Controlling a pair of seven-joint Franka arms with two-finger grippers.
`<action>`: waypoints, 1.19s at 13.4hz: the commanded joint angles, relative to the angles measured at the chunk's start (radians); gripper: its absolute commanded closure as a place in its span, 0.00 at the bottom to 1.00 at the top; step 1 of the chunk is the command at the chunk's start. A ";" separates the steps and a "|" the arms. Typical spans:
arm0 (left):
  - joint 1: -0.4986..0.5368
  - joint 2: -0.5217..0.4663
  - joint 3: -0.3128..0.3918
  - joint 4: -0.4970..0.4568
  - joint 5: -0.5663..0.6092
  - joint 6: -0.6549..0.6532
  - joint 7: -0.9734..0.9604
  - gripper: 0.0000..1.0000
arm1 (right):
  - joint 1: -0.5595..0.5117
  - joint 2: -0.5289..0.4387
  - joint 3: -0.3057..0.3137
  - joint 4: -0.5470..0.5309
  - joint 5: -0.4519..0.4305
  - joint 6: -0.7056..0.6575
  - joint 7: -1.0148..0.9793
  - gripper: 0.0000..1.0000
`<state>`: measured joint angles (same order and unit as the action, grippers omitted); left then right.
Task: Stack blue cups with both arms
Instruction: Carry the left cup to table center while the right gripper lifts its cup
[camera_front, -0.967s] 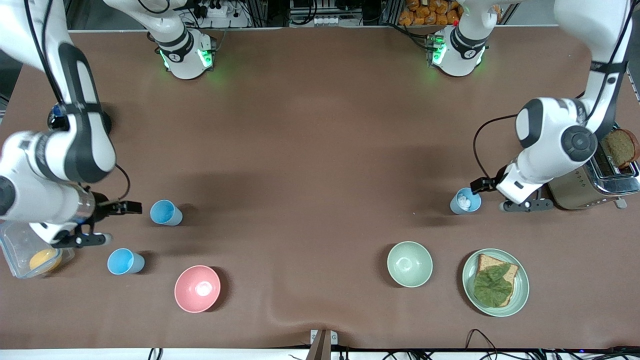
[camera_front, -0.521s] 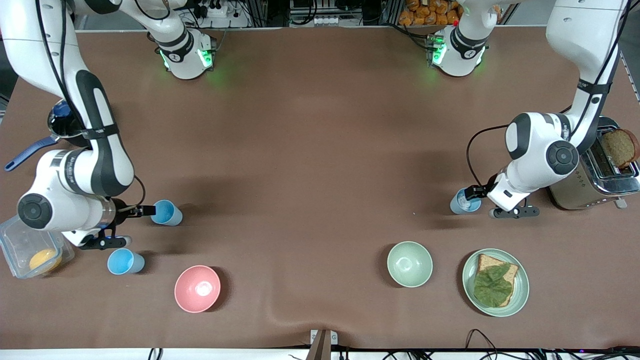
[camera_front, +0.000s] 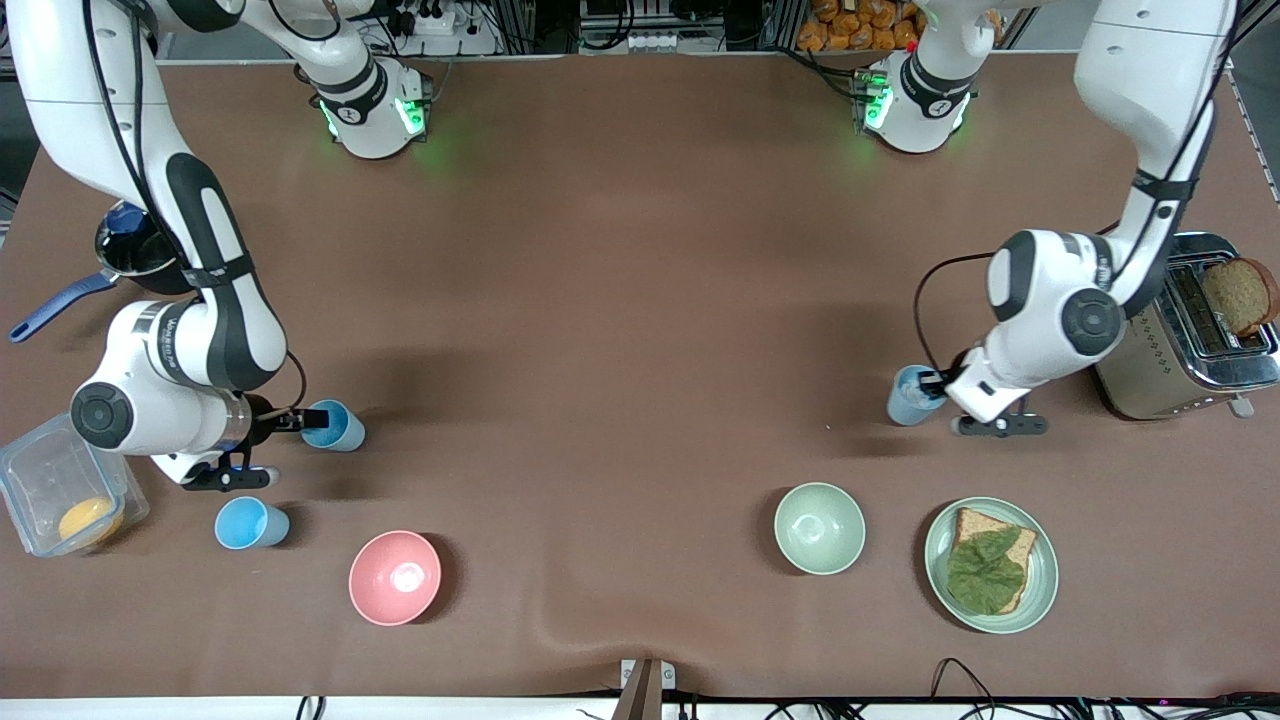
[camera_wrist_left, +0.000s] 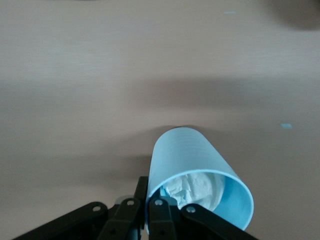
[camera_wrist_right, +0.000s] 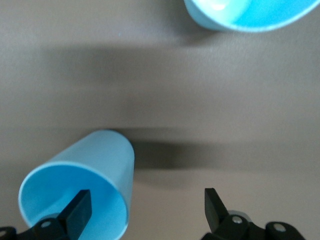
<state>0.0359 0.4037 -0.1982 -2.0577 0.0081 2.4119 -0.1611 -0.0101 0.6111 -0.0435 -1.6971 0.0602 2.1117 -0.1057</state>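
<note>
Cups sit apart on the bench (camera_front: 620, 250). Left tool (camera_front: 938, 382) pinches the rim of the paper-stuffed cup (camera_front: 908, 396) at three o'clock. Right tool (camera_front: 300, 420), spread, straddles one wall of a cup (camera_front: 335, 426) at nine o'clock, ready to lift; another cup (camera_front: 248, 524) waits nearby.

We see two glossy white arms (camera_front: 1060, 300) with dark grey joint bands, black cables, green-lit bases (camera_front: 370, 110) and black fingers (camera_wrist_right: 77, 210); small screws, perhaps rivets, stud them.
</note>
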 joint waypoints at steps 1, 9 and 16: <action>-0.088 0.013 -0.059 0.057 -0.005 -0.007 -0.186 1.00 | -0.010 0.010 0.007 -0.009 0.017 0.031 0.003 0.34; -0.578 0.274 -0.059 0.439 0.001 -0.068 -0.815 1.00 | 0.007 -0.054 0.010 -0.021 0.026 -0.018 -0.006 1.00; -0.717 0.330 -0.023 0.507 0.009 -0.073 -0.900 0.01 | 0.033 -0.212 0.105 0.022 0.043 -0.189 -0.014 1.00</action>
<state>-0.6679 0.7287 -0.2387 -1.5765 0.0081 2.3638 -1.0539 0.0159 0.4378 0.0168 -1.6611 0.0804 1.9532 -0.1171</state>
